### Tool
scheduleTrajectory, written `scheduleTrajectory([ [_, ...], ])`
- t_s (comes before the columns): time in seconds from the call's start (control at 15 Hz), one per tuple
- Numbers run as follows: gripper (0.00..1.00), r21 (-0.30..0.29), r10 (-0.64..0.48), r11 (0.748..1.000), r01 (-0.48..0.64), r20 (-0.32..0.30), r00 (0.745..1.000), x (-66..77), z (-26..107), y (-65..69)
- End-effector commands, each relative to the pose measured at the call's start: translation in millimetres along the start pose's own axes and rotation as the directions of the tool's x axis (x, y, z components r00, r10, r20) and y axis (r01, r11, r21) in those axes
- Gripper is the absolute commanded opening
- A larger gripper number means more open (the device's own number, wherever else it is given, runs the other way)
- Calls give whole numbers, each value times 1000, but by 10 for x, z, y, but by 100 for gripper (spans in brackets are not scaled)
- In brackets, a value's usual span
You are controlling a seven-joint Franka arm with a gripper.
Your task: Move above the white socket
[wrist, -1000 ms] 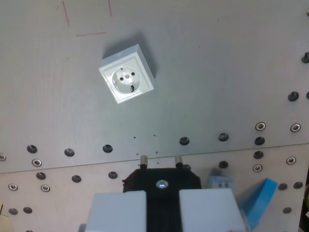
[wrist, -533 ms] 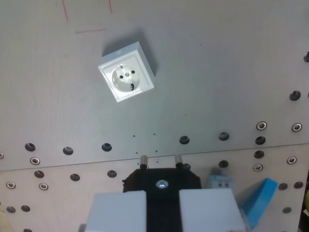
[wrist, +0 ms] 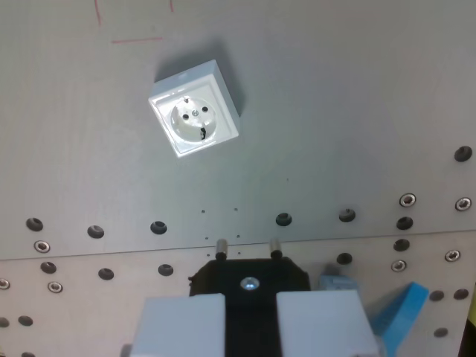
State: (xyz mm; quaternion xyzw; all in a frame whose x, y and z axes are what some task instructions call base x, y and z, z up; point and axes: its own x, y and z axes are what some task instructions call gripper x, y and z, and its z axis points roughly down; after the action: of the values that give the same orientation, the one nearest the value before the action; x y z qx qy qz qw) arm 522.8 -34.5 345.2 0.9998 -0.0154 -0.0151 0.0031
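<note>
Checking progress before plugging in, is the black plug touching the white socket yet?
Apart. The wrist view shows bare grey plate between the black plug in the gripper and the white socket.

I see my gripper [wrist: 249,316] at the bottom edge of the wrist view, pointing down at the board. Its two pale grey fingers [wrist: 182,323] are clamped on a black plug [wrist: 249,277], one on each side, with the plug's two metal pins sticking out forward between them.
</note>
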Motion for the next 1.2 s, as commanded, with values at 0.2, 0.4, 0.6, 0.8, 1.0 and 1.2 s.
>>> scheduleTrajectory([
  [0.2, 0, -6, -107, 994, 107, -115, 988, -92, 274, -43],
  [0.4, 0, -10, -135, 991, 135, -108, 985, -115, 428, -71],
  [0.6, 0, -13, -167, 986, 167, -96, 981, -136, 580, -101],
  [0.8, 0, -15, -197, 980, 196, -91, 976, -154, 733, -130],
  [1.0, 0, -17, -224, 975, 223, -87, 971, -180, 886, -161],
  [1.2, 0, -20, -251, 968, 250, -88, 964, -212, 1039, -197],
])
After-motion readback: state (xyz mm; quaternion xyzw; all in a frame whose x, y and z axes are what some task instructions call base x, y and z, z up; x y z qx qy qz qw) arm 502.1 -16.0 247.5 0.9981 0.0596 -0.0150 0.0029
